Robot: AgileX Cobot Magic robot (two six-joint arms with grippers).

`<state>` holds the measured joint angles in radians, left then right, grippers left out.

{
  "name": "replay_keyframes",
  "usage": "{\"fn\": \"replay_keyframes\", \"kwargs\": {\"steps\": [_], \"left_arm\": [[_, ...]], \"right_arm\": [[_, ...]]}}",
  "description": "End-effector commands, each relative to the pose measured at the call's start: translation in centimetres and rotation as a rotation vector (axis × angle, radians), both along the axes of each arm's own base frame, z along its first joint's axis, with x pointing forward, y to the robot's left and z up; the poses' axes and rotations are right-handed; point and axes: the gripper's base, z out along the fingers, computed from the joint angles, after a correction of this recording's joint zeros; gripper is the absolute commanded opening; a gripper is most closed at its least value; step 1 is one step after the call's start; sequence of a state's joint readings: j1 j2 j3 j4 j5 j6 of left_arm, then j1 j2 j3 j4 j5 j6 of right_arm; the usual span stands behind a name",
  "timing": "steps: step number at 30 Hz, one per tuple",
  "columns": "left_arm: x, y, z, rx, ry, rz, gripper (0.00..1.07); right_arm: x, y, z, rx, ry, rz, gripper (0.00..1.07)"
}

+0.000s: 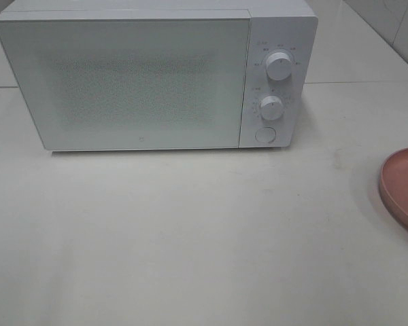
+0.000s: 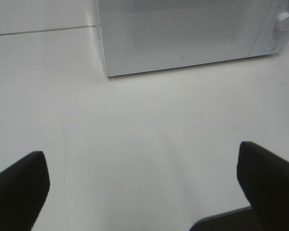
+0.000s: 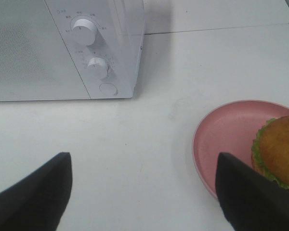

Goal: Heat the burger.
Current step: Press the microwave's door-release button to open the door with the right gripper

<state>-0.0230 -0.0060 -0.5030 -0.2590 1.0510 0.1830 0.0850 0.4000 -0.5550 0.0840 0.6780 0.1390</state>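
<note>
The burger (image 3: 281,149), brown bun over green lettuce, sits on a pink plate (image 3: 226,139) in the right wrist view. My right gripper (image 3: 144,192) is open over bare table, and one of its black fingers (image 3: 250,197) overlaps the plate's near rim without holding anything. In the exterior high view only the plate's edge (image 1: 402,187) shows at the far right; the burger is outside that view. A white microwave (image 1: 149,78) stands at the back with its door shut. My left gripper (image 2: 142,187) is open above the empty tabletop in front of the microwave (image 2: 183,33).
The microwave carries two round knobs (image 1: 278,66) (image 1: 270,106) and a round button (image 1: 264,134) on its right panel. A white table (image 1: 190,238) stretches in front of it. A seam in the tabletop runs behind the microwave.
</note>
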Motion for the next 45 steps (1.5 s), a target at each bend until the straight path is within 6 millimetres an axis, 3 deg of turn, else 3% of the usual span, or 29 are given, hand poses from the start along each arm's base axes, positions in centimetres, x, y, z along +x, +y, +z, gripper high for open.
{"fn": "replay_keyframes", "kwargs": {"steps": [1,6,8,31,38,45], "left_arm": [[-0.3,0.0,0.0,-0.009,-0.028,-0.001,0.98],[-0.3,0.0,0.0,-0.009,-0.028,-0.001,0.98],[-0.3,0.0,0.0,-0.009,-0.028,-0.001,0.98],[-0.3,0.0,0.0,-0.009,-0.028,-0.001,0.98],[-0.3,0.0,0.0,-0.009,-0.028,-0.001,0.98],[-0.3,0.0,0.0,-0.009,-0.028,-0.001,0.98]], "right_arm": [[1.7,0.1,0.5,-0.013,-0.043,0.003,0.77],[3.3,0.2,0.3,-0.024,-0.038,0.004,0.76],[4.8,0.3,0.0,-0.027,-0.028,0.001,0.76],[11.7,0.7,-2.1,-0.043,-0.061,-0.02,0.76],[13.9,0.7,-4.1,-0.078,-0.095,-0.016,0.76],[14.2,0.6,-6.3,-0.086,-0.171,-0.03,0.76]]}}
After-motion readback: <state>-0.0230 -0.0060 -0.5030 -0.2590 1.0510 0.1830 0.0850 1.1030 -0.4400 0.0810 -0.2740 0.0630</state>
